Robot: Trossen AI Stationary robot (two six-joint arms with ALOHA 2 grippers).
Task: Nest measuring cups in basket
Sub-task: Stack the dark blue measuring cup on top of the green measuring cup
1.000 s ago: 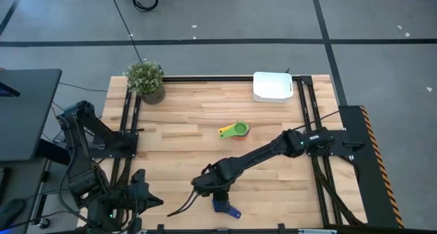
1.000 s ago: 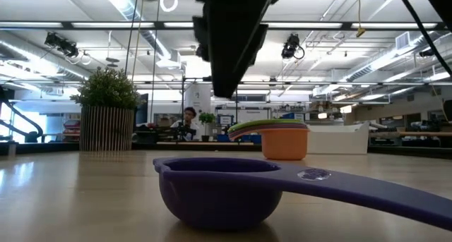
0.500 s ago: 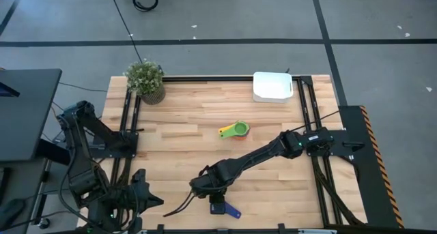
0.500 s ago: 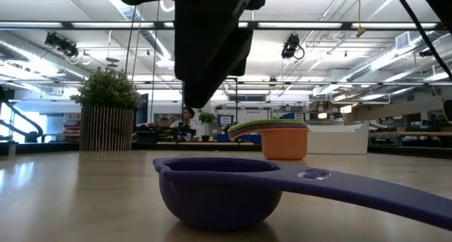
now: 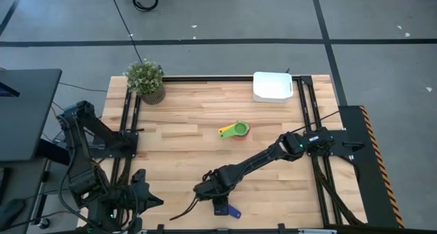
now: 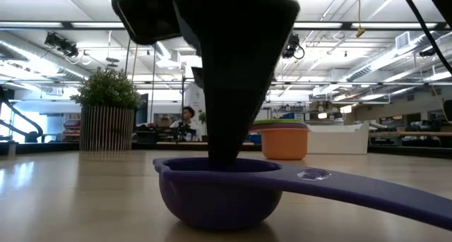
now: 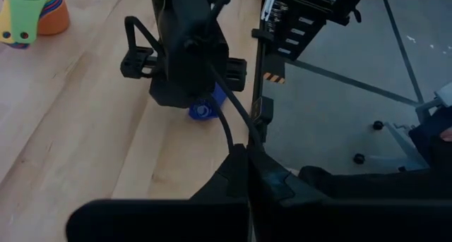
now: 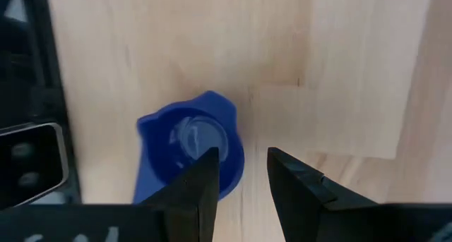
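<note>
Tabletop (image 5: 191,118) first: basket (image 5: 272,86) far beyond the right tool (image 8: 240,175), nested cup stack (image 5: 236,130) between them. Right tool spread, one finger over the dark blue cup (image 8: 191,154) rim, likely to pinch its wall. Left tool (image 5: 140,193) parked nearby, grip unclear.

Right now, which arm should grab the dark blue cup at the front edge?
The right. Its gripper hangs directly over the dark blue cup, open, one finger over the bowl, the other outside the rim. The left gripper waits at the table's front left corner, farther from the cup.
</note>
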